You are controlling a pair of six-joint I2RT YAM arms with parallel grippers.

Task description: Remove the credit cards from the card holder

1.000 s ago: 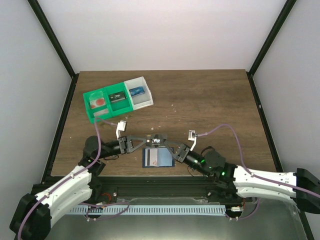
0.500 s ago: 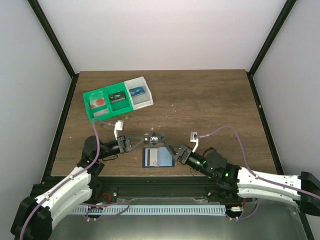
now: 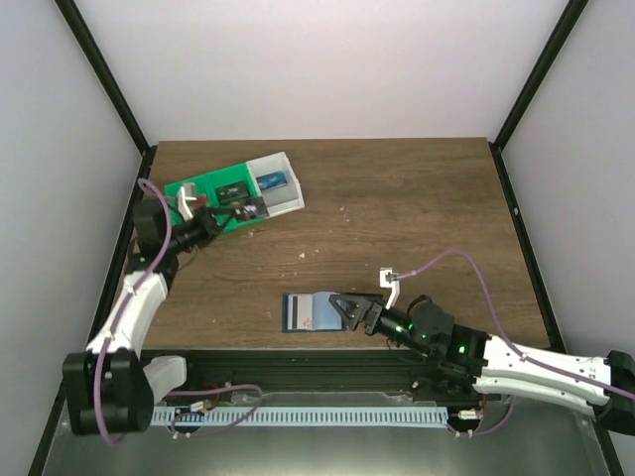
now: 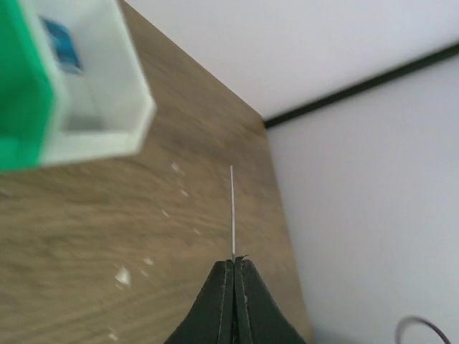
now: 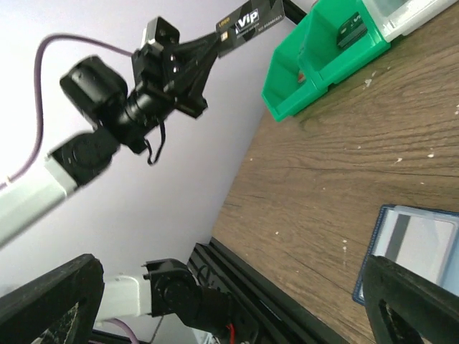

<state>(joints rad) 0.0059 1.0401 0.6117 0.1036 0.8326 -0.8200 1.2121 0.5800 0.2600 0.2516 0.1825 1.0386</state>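
Observation:
The blue card holder (image 3: 298,311) lies open near the table's front edge, with a pale grey credit card (image 3: 317,314) showing inside it; the right wrist view shows holder (image 5: 384,215) and card (image 5: 423,240) too. My right gripper (image 3: 349,309) is open at the holder's right edge, with nothing between its fingers (image 5: 416,301). At the back left, my left gripper (image 3: 228,213) is shut on a black credit card (image 3: 248,209), above the green-and-white tray (image 3: 189,187). That card appears edge-on (image 4: 232,211) beyond the shut left gripper (image 4: 234,262), and its "Vip" face (image 5: 251,25) shows in the right wrist view.
The tray's white end compartment (image 4: 93,129) holds a blue card (image 4: 61,43); a green compartment (image 5: 315,79) holds a dark card (image 5: 351,29). Grey walls and black frame posts (image 3: 104,74) enclose the table. A black rail (image 5: 287,315) runs along the front edge.
The left arm has swung from the table's front middle to the tray at the back left, carrying the black card. The right gripper has opened and sits lower by the holder.

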